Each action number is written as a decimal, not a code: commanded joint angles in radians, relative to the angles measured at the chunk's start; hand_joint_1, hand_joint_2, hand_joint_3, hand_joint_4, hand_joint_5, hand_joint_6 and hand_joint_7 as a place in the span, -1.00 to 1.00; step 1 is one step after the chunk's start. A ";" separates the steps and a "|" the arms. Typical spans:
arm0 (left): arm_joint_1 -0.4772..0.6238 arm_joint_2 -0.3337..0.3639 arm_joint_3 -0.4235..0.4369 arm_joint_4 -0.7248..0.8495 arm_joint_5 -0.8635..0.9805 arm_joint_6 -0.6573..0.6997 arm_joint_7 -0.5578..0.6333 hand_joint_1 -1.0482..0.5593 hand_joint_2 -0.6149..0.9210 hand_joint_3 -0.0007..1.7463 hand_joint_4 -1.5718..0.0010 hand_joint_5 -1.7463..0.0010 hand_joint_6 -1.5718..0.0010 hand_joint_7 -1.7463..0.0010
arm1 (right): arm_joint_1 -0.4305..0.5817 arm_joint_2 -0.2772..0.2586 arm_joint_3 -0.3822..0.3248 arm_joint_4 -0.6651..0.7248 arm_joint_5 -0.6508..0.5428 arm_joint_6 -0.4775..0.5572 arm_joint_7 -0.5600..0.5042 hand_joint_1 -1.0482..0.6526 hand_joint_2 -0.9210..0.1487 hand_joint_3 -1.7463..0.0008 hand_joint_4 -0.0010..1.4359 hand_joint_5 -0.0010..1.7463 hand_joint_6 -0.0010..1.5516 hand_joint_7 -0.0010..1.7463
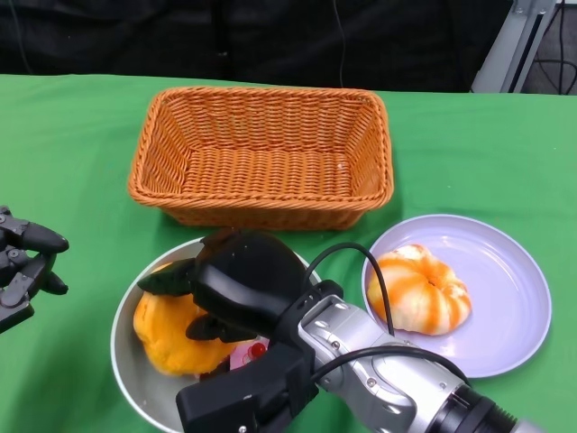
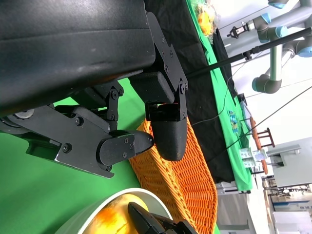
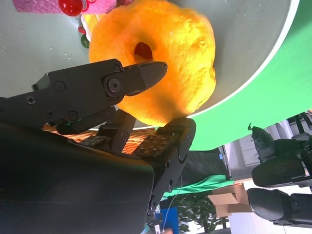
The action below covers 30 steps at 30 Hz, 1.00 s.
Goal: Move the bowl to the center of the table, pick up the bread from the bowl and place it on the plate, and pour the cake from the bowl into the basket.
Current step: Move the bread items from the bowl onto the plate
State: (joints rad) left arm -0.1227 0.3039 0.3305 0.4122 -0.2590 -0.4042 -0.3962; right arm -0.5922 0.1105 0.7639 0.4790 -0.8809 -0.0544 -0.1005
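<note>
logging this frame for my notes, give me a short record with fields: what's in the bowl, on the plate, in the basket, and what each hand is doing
bowl: grey round metal bowl holds an orange ring-shaped bread and a pink cake with a red cherry
plate: pale lilac round plate carries an orange-and-white striped bun
basket: orange rectangular wicker basket, nothing visible inside
right hand: right hand is over the bowl, fingers around the bread
left hand: left hand is beside the bowl, holding nothing
</note>
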 commanded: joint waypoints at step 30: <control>-0.016 0.015 0.011 0.032 -0.001 -0.022 0.009 0.19 0.78 -0.30 -0.08 -0.46 -0.15 -0.01 | -0.044 -0.008 -0.207 0.080 0.229 -0.150 -0.069 -0.10 -0.92 1.00 -0.06 0.37 0.48 -0.88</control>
State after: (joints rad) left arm -0.1362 0.3039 0.3347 0.4444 -0.2587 -0.4239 -0.3962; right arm -0.6419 0.1128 0.5749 0.5866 -0.6722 -0.2128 -0.1837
